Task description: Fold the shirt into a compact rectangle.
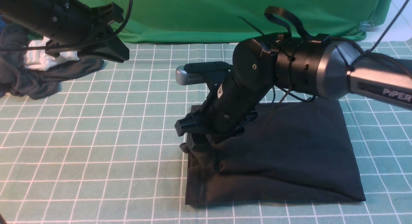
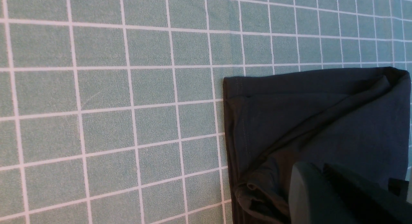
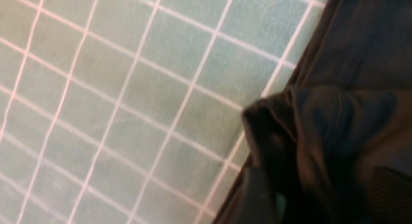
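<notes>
The black shirt [image 1: 289, 153] lies folded into a rough rectangle on the checked cloth, right of centre. Its left edge is bunched into a small ridge [image 3: 289, 121]. My right gripper [image 1: 193, 138] reaches across and points down onto that left edge. In the right wrist view its fingers [image 3: 257, 198] stand wide apart, open, with the bunched fold of shirt [image 3: 354, 56] between them. My left gripper [image 1: 120, 55] hangs raised at the far left, shut and empty. The left wrist view looks down past its shut fingers [image 2: 309, 191] at the shirt's corner [image 2: 322, 121].
A dark grey garment [image 1: 35, 79] bunched with a white cloth [image 1: 42, 61] lies at the far left under the left arm. A green backdrop [image 1: 225, 14] hangs along the table's far edge. The teal checked tablecloth [image 1: 96, 137] covers the table.
</notes>
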Controlling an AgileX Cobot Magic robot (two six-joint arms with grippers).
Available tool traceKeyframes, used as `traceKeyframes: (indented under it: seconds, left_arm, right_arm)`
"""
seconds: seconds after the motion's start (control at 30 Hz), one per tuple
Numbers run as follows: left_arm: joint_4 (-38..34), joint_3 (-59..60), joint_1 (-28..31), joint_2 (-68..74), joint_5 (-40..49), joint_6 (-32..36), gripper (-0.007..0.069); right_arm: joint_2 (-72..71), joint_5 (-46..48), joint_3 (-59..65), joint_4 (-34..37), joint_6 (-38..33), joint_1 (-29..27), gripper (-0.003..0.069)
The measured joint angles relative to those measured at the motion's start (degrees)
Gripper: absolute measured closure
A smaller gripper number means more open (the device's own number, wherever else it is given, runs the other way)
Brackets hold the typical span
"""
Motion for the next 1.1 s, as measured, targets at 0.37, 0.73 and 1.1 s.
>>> traceKeyframes:
  seconds: [0.37, 0.73, 1.1]
  left_arm:
    - [0.7, 0.0, 0.0, 1.4, 0.0, 0.1, 0.061]
    - [0.7, 0.0, 0.0, 1.6, 0.1, -0.6, 0.061]
    - [0.4, 0.0, 0.0, 1.6, 0.2, -1.6, 0.061]
  right_arm:
    - [-18.8, 19.7, -7.4, -3.5, -12.5, -7.8, 0.056]
    - [-50.1, 20.3, -5.2, -16.8, -12.4, -12.8, 0.0638]
    - [-85.0, 1.8, 27.3, -17.8, -13.3, -12.8, 0.0625]
